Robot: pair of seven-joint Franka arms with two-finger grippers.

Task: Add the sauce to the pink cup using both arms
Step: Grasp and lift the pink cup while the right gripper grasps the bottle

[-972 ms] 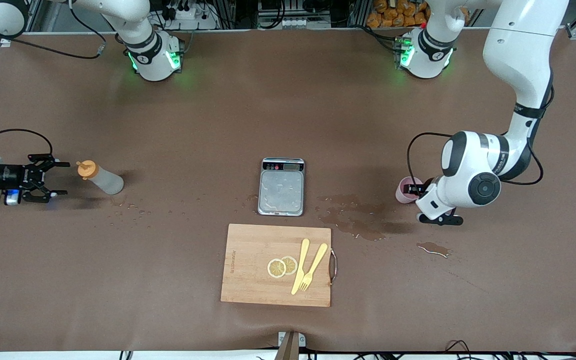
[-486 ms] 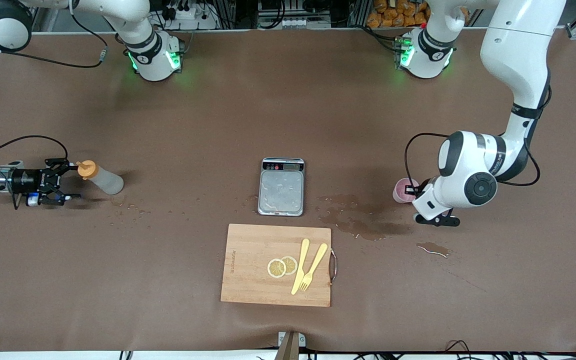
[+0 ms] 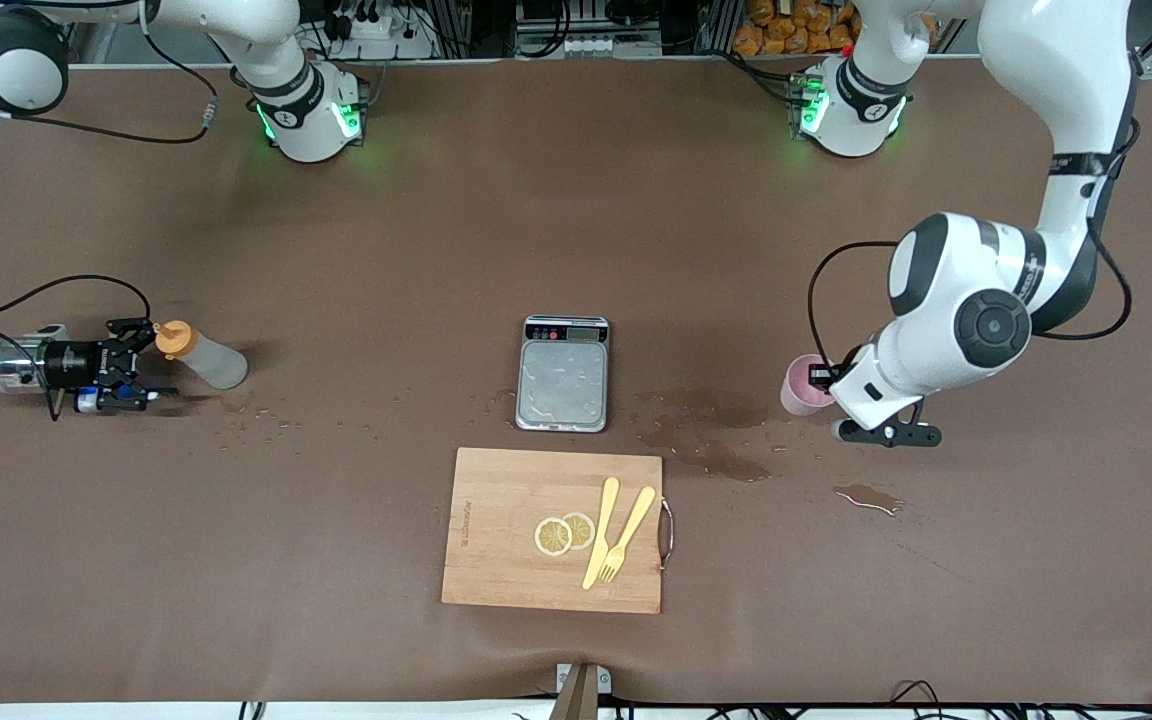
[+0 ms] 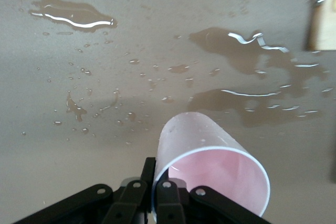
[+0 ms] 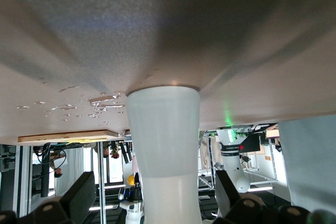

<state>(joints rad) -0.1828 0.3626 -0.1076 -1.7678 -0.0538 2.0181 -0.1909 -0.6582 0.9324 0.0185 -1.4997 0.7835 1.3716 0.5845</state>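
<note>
The sauce bottle, greyish-white with an orange cap, stands at the right arm's end of the table. My right gripper is level with it and open, one finger on each side, not touching. In the right wrist view the bottle fills the gap between the fingers of the gripper. The pink cup is at the left arm's end. My left gripper is shut on its rim. In the left wrist view the cup is tilted, with the gripper pinching its wall.
A grey scale sits mid-table. Nearer the front camera is a wooden board with lemon slices and a yellow knife and fork. Spilled liquid lies between scale and cup, with another puddle and droplets.
My right gripper has moved toward the bottle and now flanks it. The left arm's wrist and elbow have risen and turned, and the cup in its grip has shifted slightly toward the scale.
</note>
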